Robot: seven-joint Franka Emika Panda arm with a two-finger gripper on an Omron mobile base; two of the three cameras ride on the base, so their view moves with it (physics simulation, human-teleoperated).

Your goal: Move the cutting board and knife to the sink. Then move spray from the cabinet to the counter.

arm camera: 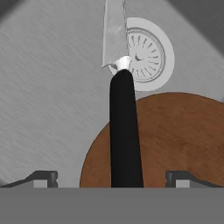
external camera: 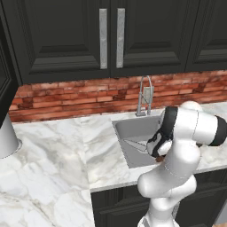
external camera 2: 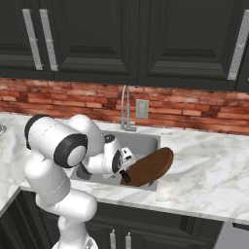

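Observation:
The knife [arm camera: 124, 131] lies in the sink [external camera: 128, 126], its black handle across the brown cutting board [arm camera: 175, 140] and its silver blade pointing at the drain [arm camera: 142, 54]. My gripper [arm camera: 111, 179] hangs just above the handle, open, with both fingertips [arm camera: 43, 178] well clear of it. In the right base view the cutting board [external camera 2: 151, 166] leans in the sink, one end propped on the front right rim, with the gripper [external camera 2: 124, 168] beside it. The dark cabinet [external camera: 111, 35] above has its doors shut. The spray is out of view.
A chrome faucet [external camera: 144, 95] stands behind the sink against the red brick wall. White marble counter [external camera: 53, 146] spreads to the left of the sink and also to its right [external camera 2: 209, 165]. A grey rounded object [external camera: 6, 137] sits at the far left edge.

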